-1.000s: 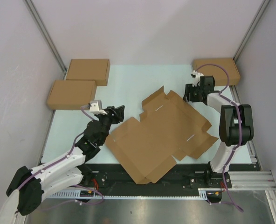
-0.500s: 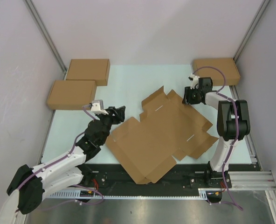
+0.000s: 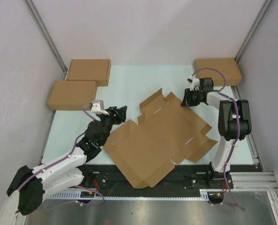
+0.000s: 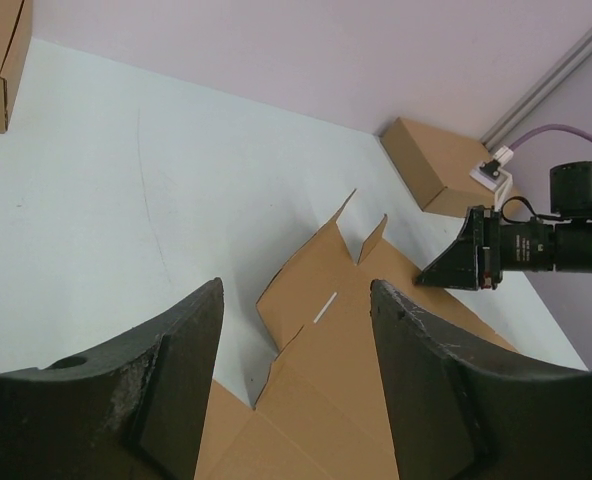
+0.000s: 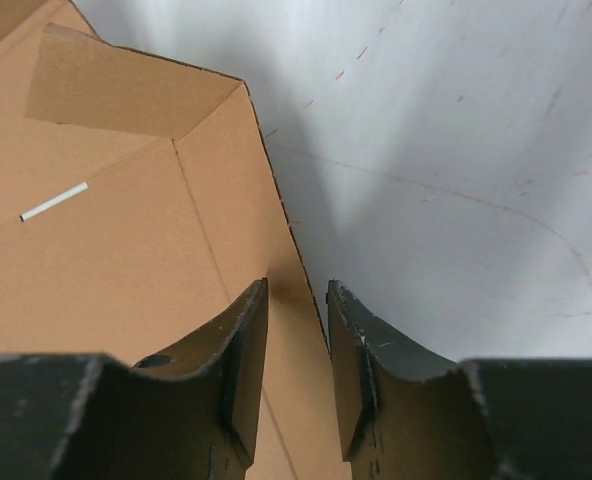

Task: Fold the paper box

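**Top view.** The paper box, a plain brown corrugated cardboard die-cut sheet with many flaps and crease lines, lies unfolded and skewed on the pale green table. Its near corner reaches over the table's front edge, between the two arm bases. The left tool, black and two-fingered, sits just beside the sheet's left edge. The right tool is at the sheet's far right corner flap. Two compact brown cardboard boxes stand at the far left, overlapping slightly, and a third compact box stands at the far right, all well apart from the sheet.

**Left wrist view.** The left tool has its fingers wide apart with nothing between them. The paper box lies beyond and below. Across the sheet, the right tool meets a raised far flap.

**Right wrist view.** The right tool straddles the edge of a flap of the paper box. Its fingers stand narrowly apart, one over cardboard and one over bare table, with a gap showing on both sides of the edge. A small white slit marks the panel.
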